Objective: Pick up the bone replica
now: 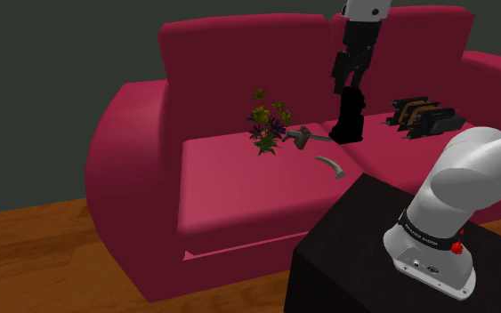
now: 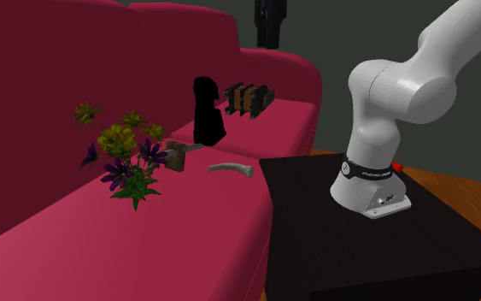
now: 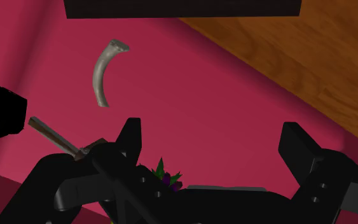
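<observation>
Black claw (image 3: pixel 213 135) spread wide, empty, over red sofa (image 3: pixel 234 83), grey bone (image 3: pixel 102 73) lying apart

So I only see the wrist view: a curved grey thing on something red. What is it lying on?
Observer: The bone lies on the seat of a red sofa with a tall backrest.
Operator: And those leaves down by the jaws?
Observer: A plant with yellow and purple flowers, standing nearer the backrest than the bone.
Operator: Anything else on the sofa?
Observer: A dark slotted object with brown stripes, farther along the seat, past a tall black object.
</observation>
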### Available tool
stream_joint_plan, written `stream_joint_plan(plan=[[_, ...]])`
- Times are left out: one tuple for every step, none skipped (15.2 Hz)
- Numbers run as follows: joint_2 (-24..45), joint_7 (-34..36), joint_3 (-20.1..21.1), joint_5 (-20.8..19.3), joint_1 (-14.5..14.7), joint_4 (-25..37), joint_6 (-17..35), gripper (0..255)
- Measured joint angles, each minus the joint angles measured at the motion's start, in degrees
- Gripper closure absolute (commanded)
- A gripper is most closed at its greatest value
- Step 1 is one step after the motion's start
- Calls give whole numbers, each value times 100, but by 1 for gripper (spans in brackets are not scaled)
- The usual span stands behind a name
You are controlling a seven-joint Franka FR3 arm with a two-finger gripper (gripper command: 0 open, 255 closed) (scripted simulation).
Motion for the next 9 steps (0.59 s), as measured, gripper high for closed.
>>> stream_joint_plan(plan=[[0, 0, 0, 0, 0, 0, 0, 0], [28, -19, -25, -20, -18, -67, 78, 0], [65, -57, -73, -55, -49, -173, 197, 0], [146, -72, -105, -78, -75, -268, 345, 0], [187, -111, -158, -120, -113, -375, 467, 0], [292, -131, -198, -149, -144, -452, 619, 0], [360, -164, -248, -186, -182, -615, 818, 0], [457, -178, -283, -211, -211, -739, 1010, 0], [588, -204, -331, -243, -245, -805, 1182, 0]])
